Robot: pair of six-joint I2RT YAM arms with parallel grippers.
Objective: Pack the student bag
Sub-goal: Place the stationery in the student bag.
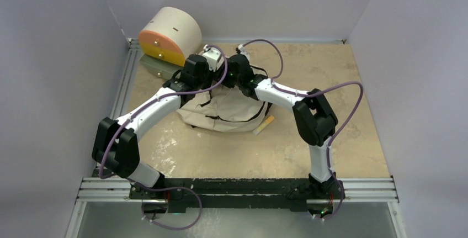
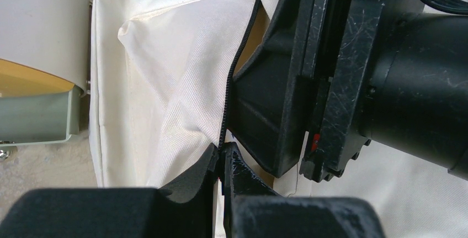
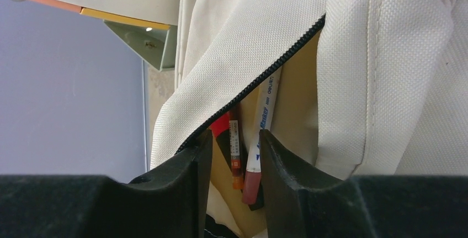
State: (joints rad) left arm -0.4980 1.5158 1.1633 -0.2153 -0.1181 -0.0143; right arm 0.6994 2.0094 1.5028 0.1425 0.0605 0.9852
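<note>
The left claw [image 2: 222,158] is pinched tight on the zipper edge of the student bag [image 1: 232,108]. The right claw [image 3: 234,136] stands parted at the bag's open pocket, where a white marker [image 3: 265,116] and a red pen [image 3: 235,158] show in the gap. The bag lies mid-worktop [image 1: 342,138], with a drawer unit [image 1: 168,33] at its 10 o'clock and a yellow marker [image 1: 264,125] at its 4 o'clock.
</note>
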